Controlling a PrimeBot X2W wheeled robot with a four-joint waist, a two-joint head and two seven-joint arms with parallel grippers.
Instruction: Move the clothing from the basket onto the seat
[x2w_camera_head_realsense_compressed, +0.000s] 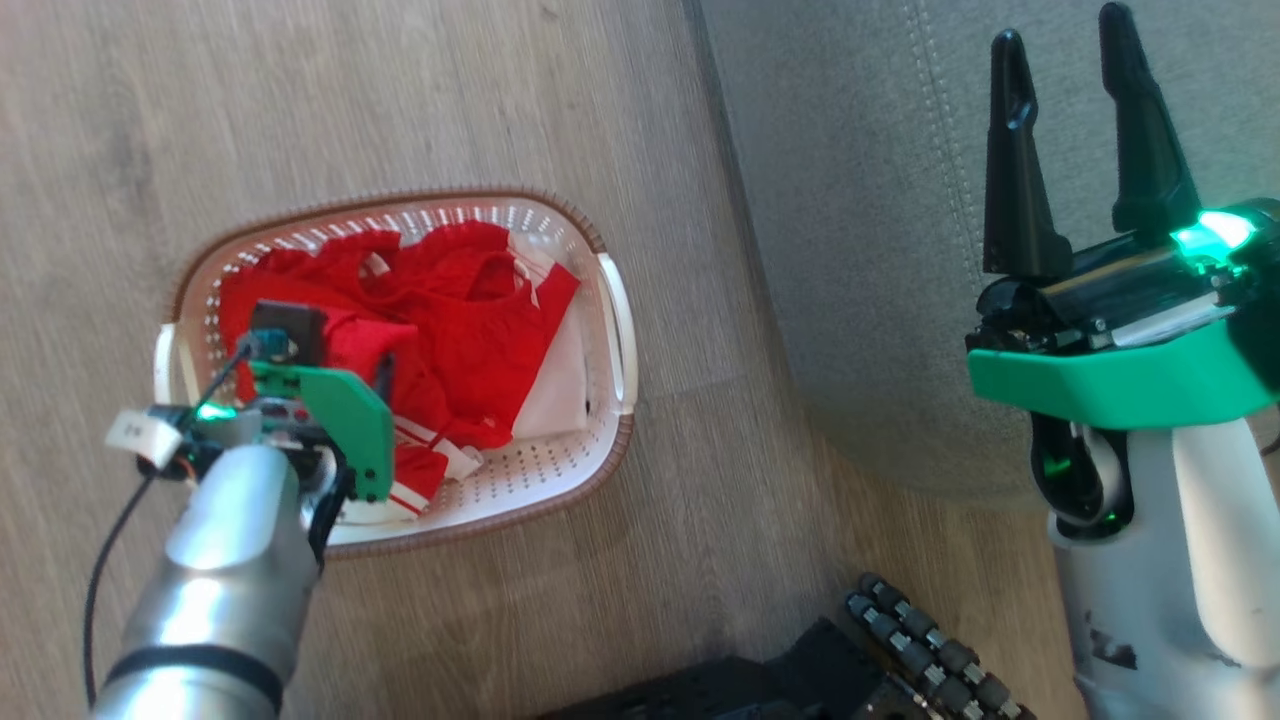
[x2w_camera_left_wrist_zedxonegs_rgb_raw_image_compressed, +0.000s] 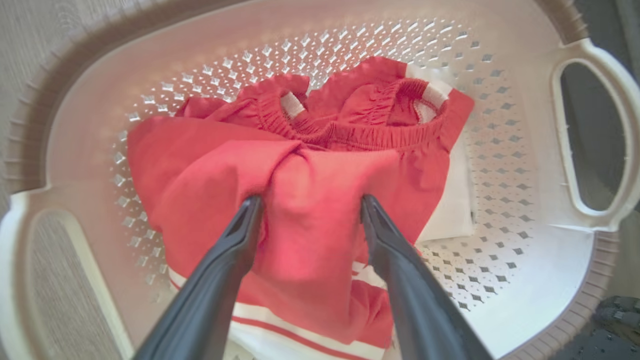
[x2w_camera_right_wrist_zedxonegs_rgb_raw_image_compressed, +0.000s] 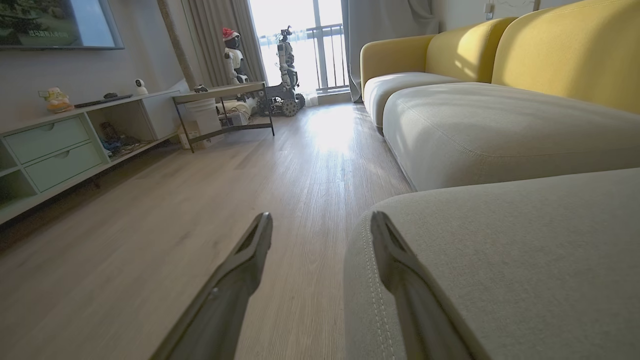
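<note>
The clothing (x2w_camera_left_wrist_zedxonegs_rgb_raw_image_compressed: 200, 165) is contained in the basket (x2w_camera_left_wrist_zedxonegs_rgb_raw_image_compressed: 500, 280). The left gripper (x2w_camera_left_wrist_zedxonegs_rgb_raw_image_compressed: 310, 204) is spread astride a red fold. The right gripper (x2w_camera_right_wrist_zedxonegs_rgb_raw_image_compressed: 321, 215) is held spread and empty above the seat (x2w_camera_right_wrist_zedxonegs_rgb_raw_image_compressed: 500, 260) edge.

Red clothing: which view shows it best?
Left wrist view: the clothing lies close up in the basket, waistbands and stripes clear. Head view has the left gripper covering part; right wrist view looks at the seat.

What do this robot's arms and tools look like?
The left forearm is silver, the right forearm white. The right tool has two long black tapered fingers on a green bracket with a glowing green light. The left tool has a matching green plate, a black cable and a white tag.
</note>
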